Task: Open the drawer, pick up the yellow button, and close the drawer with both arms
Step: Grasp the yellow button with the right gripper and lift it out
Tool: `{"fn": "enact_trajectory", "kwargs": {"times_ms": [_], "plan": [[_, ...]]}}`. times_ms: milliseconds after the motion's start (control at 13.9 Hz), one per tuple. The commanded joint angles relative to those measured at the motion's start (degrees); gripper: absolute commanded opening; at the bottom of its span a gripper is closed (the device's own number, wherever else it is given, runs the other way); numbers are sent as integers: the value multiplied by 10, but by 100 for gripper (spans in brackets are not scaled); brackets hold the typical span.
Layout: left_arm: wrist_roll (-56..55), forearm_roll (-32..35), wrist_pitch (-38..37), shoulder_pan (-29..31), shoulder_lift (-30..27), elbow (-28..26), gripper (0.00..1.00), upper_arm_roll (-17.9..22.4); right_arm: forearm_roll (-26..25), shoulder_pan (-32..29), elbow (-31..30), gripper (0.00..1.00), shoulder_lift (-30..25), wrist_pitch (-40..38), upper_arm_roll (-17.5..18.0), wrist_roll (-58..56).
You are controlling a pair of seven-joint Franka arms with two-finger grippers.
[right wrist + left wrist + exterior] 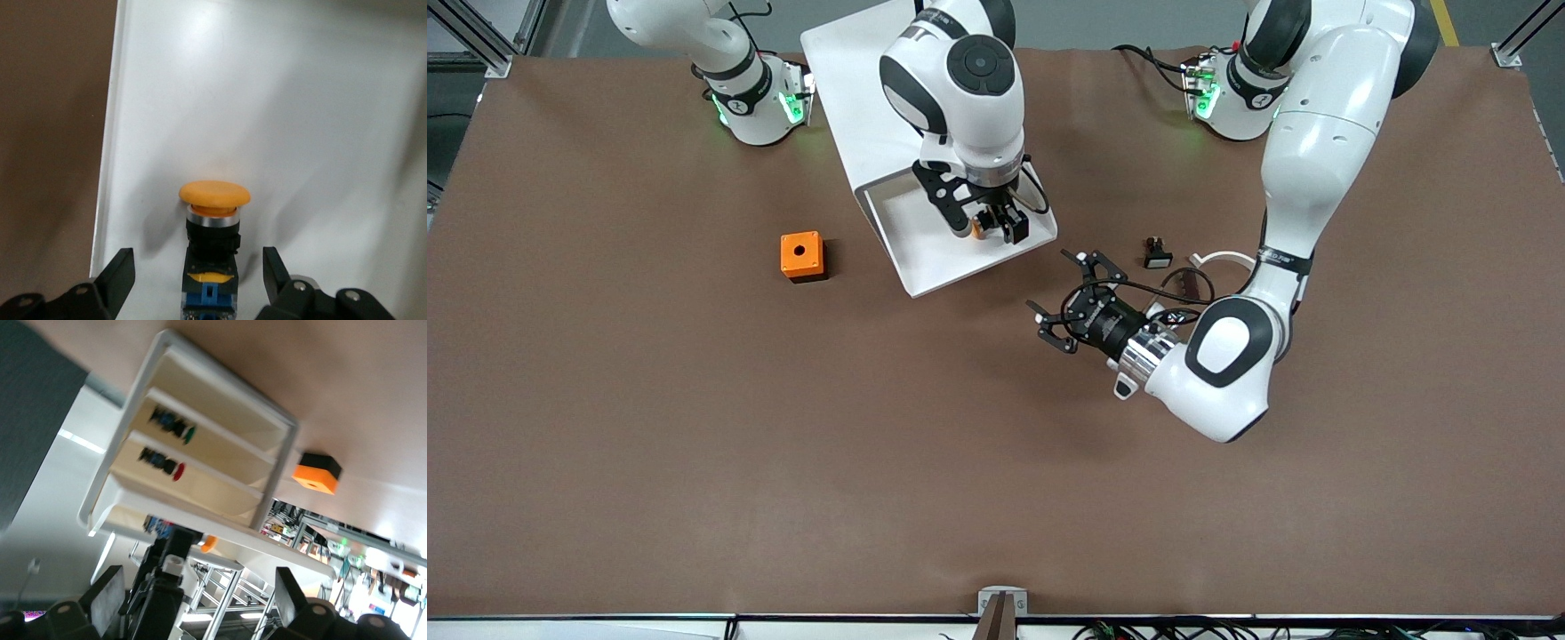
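Observation:
The drawer (925,277) is the top one and stands pulled out of the white cabinet (845,89). The button (213,230) lies on its side in the drawer, with an orange cap and a black-and-blue body. My right gripper (198,261) is down in the drawer, open, one finger on each side of the button's body with a gap at both. In the front view the right gripper (991,224) covers most of the button (978,230). My left gripper (1056,299) is open and holds nothing. It hovers well above the table in front of the drawer, toward the left arm's end.
An orange cube with a hole (802,255) sits beside the drawer toward the right arm's end. A small black part with a white face (1158,256) lies by the left arm. The left wrist view shows the lower drawers (220,463), pushed in, with a green-capped and a red-capped button.

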Motion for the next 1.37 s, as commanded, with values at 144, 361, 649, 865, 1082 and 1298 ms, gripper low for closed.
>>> {"fn": "enact_trajectory", "kwargs": {"times_ms": [144, 361, 649, 865, 1082, 1298], "plan": [[143, 88, 71, -17, -29, 5, 99, 5, 6, 18, 15, 20, 13, -3, -4, 11], [185, 117, 119, -20, -35, 5, 99, 2, 5, 23, 25, 1, 14, -6, -4, 9], [193, 207, 174, -36, -59, 4, 99, 0, 5, -10, 70, 0, 13, -43, -4, -33], [191, 275, 224, -66, -66, 4, 99, 2, 4, -64, 106, 0, 11, -113, -6, -163], [193, 281, 240, -68, -71, 4, 99, 0, 2, -155, 105, 0, 3, -147, -8, -367], [192, 283, 271, -70, -70, 3, 99, 4, -5, -256, 86, 0, 2, -148, -9, -564]]}}
